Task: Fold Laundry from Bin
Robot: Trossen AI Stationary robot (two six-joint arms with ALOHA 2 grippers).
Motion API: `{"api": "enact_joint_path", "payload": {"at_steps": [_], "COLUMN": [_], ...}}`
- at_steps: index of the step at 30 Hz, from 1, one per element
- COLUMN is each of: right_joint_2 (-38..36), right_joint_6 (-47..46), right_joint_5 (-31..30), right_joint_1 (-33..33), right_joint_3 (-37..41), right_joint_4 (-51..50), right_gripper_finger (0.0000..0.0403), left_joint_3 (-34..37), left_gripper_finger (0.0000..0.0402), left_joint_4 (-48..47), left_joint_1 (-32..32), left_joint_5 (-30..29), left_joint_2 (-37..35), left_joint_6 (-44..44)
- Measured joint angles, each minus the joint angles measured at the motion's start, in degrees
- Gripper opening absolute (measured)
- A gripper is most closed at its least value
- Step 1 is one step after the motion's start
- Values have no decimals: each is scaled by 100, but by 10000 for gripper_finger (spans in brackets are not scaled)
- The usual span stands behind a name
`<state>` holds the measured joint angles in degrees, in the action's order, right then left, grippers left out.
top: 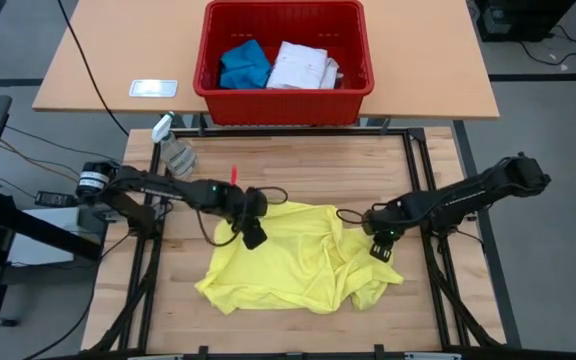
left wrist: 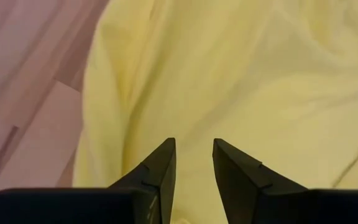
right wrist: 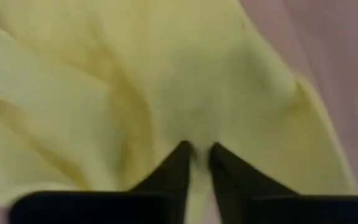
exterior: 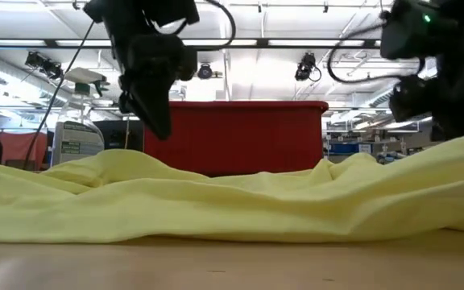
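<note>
A: Left pincer [top: 253, 236] — where, how set?
B: Hanging just above the yellow shirt [top: 298, 258], over its far-left edge. Narrowly parted, gripping nothing; bare bench [top: 298, 165] beside it.

A: Right pincer [top: 381, 248]?
B: Down on the shirt's far-right part. Fingers [right wrist: 179, 163] drawn nearly together, a small ridge of yellow cloth bunched between the tips. Pinching the shirt.

A: Shirt itself?
B: Spread crumpled on the bench, between and under both pincers.

A: Bin [top: 284, 62]?
B: Well beyond both pincers, on a second bench. Blue piece [top: 243, 65] and white shirt [top: 301, 67] inside, side by side.

A: Anything else?
B: Spray bottle [top: 174, 148] beyond the left pincer, standing on the bench.
</note>
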<state>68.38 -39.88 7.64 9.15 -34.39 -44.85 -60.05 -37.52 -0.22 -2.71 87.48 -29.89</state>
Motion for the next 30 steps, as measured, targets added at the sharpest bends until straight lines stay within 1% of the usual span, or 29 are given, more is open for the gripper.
{"api": "enact_joint_path", "payload": {"at_steps": [1,4,7,9,11,13,15,17,20,23,25,28,30], "right_joint_2": [-25,-53,-57,-57,-57,-26,44,96,8,-217,-390,-570,-598], "right_joint_6": [45,54,56,83,145,247,262,399,540,519,413,172,-47], "right_joint_5": [-6,-223,-971,-1538,-2002,-2153,-2061,-1774,-1302,-934,-620,114,425], "right_joint_1": [-26,-236,-690,-1104,-1619,-2213,-2737,-3103,-3296,-3152,-2946,-2438,-1962], "right_joint_3": [-118,-508,-827,-942,-967,-953,-922,-912,-912,-970,-986,-939,-835], "right_joint_4": [-84,-532,-1188,-1483,-1487,-1422,-1375,-1415,-1425,-1482,-1476,-1313,-1094], "right_gripper_finger": [20,8,5,4,3,3,6,20,59,98,117,129,129], "left_joint_3": [0,0,2,-2,4,2,2,2,2,2,2,2,44], "left_gripper_finger": [111,111,111,111,111,111,111,111,111,111,111,111,111], "left_joint_4": [-4,-27,-105,-87,-116,-46,-82,-78,-80,-36,47,215,269], "left_joint_1": [78,276,431,526,609,692,770,811,803,637,456,192,119], "left_joint_5": [67,139,158,158,156,154,154,154,152,152,154,164,270], "left_joint_2": [-7,-31,-109,-134,-147,-157,-155,-155,-155,-155,-155,-126,-100], "left_joint_6": [85,365,500,553,560,566,566,564,541,527,625,1260,1685]}}
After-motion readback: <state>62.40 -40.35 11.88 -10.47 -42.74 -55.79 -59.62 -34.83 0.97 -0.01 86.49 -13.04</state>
